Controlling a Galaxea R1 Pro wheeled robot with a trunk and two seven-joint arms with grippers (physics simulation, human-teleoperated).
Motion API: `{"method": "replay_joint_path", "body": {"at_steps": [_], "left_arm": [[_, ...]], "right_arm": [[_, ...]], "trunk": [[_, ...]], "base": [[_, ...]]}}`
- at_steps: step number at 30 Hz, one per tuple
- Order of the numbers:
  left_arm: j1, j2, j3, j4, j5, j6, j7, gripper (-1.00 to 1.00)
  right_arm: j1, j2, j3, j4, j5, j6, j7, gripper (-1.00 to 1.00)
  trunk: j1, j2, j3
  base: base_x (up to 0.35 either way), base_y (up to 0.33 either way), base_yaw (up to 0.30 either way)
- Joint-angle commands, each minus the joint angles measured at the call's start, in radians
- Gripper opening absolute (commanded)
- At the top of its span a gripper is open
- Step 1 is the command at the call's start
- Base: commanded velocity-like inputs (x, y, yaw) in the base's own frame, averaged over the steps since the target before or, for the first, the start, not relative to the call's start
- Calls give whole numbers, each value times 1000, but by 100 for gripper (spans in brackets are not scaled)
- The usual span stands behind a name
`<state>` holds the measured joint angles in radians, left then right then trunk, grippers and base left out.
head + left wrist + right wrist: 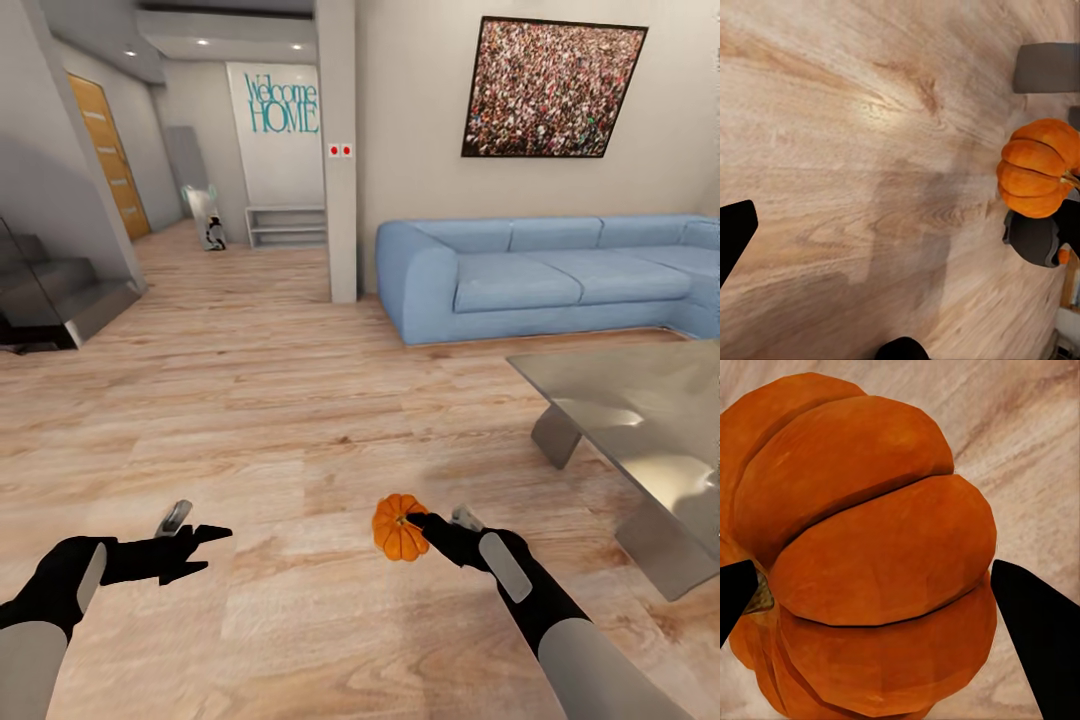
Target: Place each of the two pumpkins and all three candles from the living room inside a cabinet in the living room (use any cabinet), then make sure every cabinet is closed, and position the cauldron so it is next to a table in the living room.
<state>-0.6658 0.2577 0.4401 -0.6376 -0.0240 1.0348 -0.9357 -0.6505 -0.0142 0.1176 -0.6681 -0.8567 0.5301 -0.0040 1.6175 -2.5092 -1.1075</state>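
Pumpkin (pixel 397 528): light, stiff, ribbed; hold across the body.
Right gripper (pixel 425 527): jaws closed on pumpkin.
Left gripper (pixel 205 540): jaws apart, empty.

The floor (pixel 280 400) is matt pale wood with grain; the coffee table is glossy grey; the pumpkin (pixel 870 562) looks smooth, ribbed.
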Motion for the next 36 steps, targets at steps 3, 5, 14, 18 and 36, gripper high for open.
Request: {"method": "replay_joint_path", "body": {"at_steps": [3,5,14,18,36], "left_arm": [[0,3,-1,0,0,2,0,100],[0,4,-1,0,0,3,0,100],[0,2,-1,0,0,2,0,100],[0,-3,-4,0,-2,-3,31,100],[40,-123,-58,5,-1,-197,514,100]], "right_arm": [[0,0,1,0,1,-3,-5,-100],[0,0,2,0,1,-4,-5,-100],[0,2,5,0,1,-4,-5,-100],[0,17,11,1,7,-6,-15,-100],[154,82,298,-291,10,22,-362,-100]], "trunk": [[-1,1,12],[-2,1,19],[-6,3,54],[-8,4,70],[-16,8,139]], "base": [[0,0,0],[0,0,0],[0,0,0],[0,0,0],[0,0,0]]}}
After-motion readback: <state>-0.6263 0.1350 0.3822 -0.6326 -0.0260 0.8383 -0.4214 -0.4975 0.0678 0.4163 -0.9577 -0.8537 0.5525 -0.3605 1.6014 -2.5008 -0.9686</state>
